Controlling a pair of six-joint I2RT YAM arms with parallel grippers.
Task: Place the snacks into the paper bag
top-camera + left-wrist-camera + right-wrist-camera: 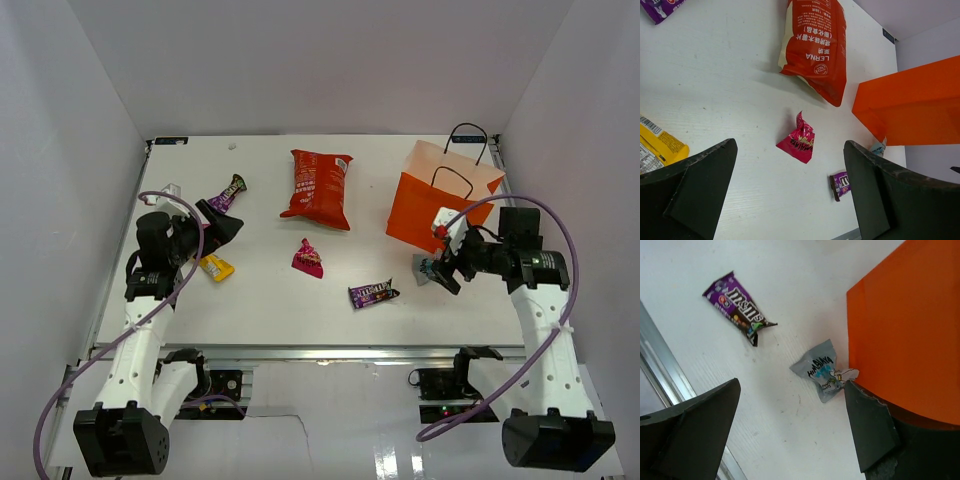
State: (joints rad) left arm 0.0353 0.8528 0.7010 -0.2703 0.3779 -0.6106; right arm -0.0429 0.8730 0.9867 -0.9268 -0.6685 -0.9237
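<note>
The orange paper bag [433, 205] stands upright at the right rear, with black handles. The red chip bag [318, 187] lies mid-table, the magenta packet [307, 258] in front of it, a purple candy bar [372, 293] nearer the front, another purple bar [229, 194] at the left, a yellow packet [216, 267] by the left arm. The silvery-blue packet [823, 368] lies against the bag's base [905, 330]. My right gripper [440, 271] is open and empty well above that packet. My left gripper [222, 228] is open and empty at the left, facing the magenta packet [799, 142].
White walls close in the table on three sides. A metal rail [300, 350] runs along the front edge. The paper bag stands near the right wall. A small white object [170, 189] lies near the back edge, left of the middle.
</note>
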